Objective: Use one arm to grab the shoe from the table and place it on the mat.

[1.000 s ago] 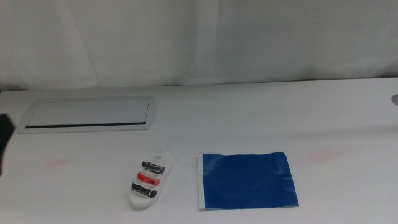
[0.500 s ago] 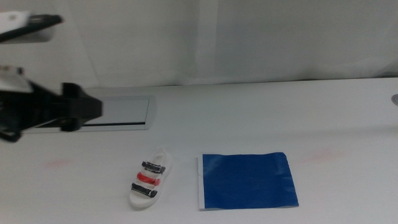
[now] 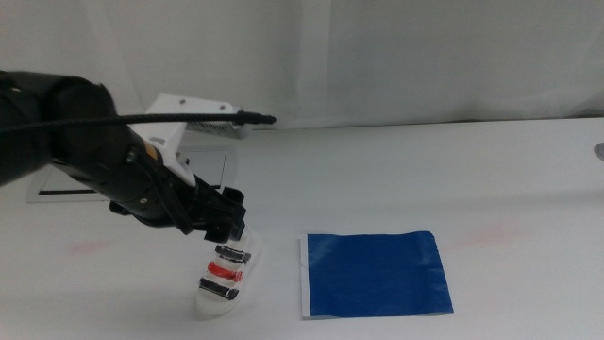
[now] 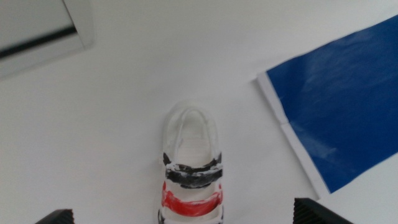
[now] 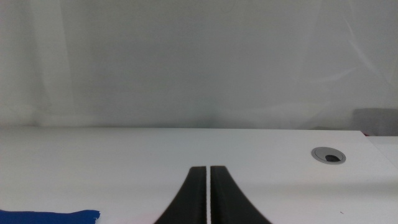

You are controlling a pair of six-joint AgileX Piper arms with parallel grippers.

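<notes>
The shoe (image 3: 226,274), a small white sandal with two black straps and a red one between them, lies on the white table (image 3: 396,179) left of the dark blue mat (image 3: 376,274). The black left arm (image 3: 85,142) reaches in from the left, and its gripper (image 3: 226,222) hangs just above the shoe's far end. In the left wrist view the shoe (image 4: 191,165) lies between the two wide-apart fingertips (image 4: 317,213), with the mat (image 4: 339,118) beside it. The left gripper is open and empty. My right gripper (image 5: 208,169) is shut, empty, and out of the middle view.
The recessed grey panel (image 3: 212,162) lies behind the left arm, partly hidden by it, and it also shows in the left wrist view (image 4: 37,28). A round grey hole (image 5: 328,155) sits in the table ahead of the right gripper. A white curtain backs the table.
The left arm has swung in from the left edge and come down over the shoe. The shoe and the mat have not moved.
</notes>
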